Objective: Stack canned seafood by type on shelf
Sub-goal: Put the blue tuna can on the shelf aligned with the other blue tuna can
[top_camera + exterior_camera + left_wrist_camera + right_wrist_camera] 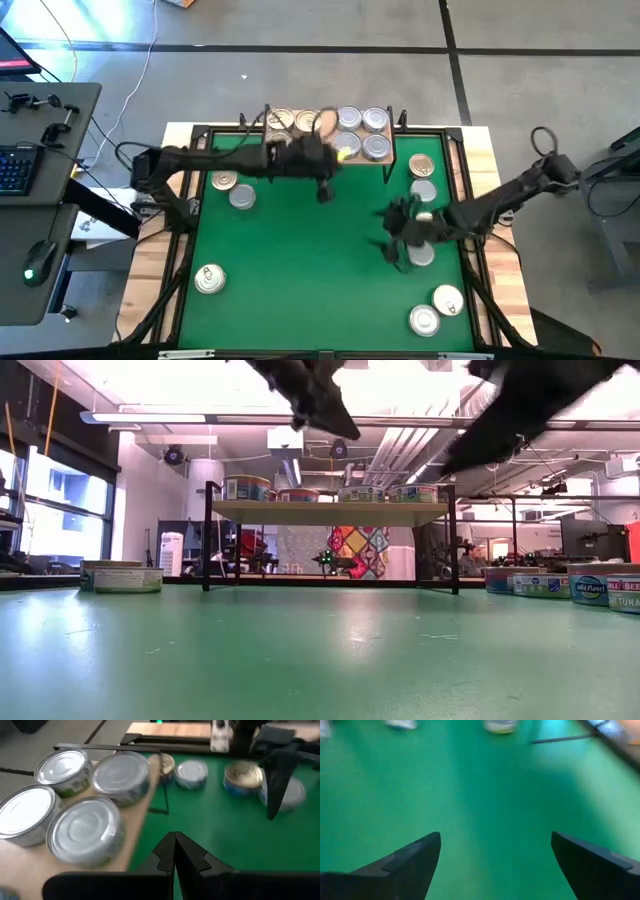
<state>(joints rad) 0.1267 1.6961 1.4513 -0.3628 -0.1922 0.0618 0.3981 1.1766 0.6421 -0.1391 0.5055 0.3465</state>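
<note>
The shelf [392,160], a light-wood board on black legs, stands at the table's far edge. Gold-lidded tins [281,121] sit on its left part and silver-lidded tins [375,121] on its right; the silver ones [85,830] also show in the left wrist view. My left gripper [325,192] hovers just in front of the shelf, shut [175,845] and empty. My right gripper [393,236] hangs over the table's right half, open [495,855], with only green table between its fingers. Loose tins [424,190] rest on the table beside it.
More tins lie on the green table [300,290]: two at the far left [232,188], one at the near left [209,279], several along the right side [437,309]. The middle of the table is bare. A desk with a keyboard [14,168] stands to the left.
</note>
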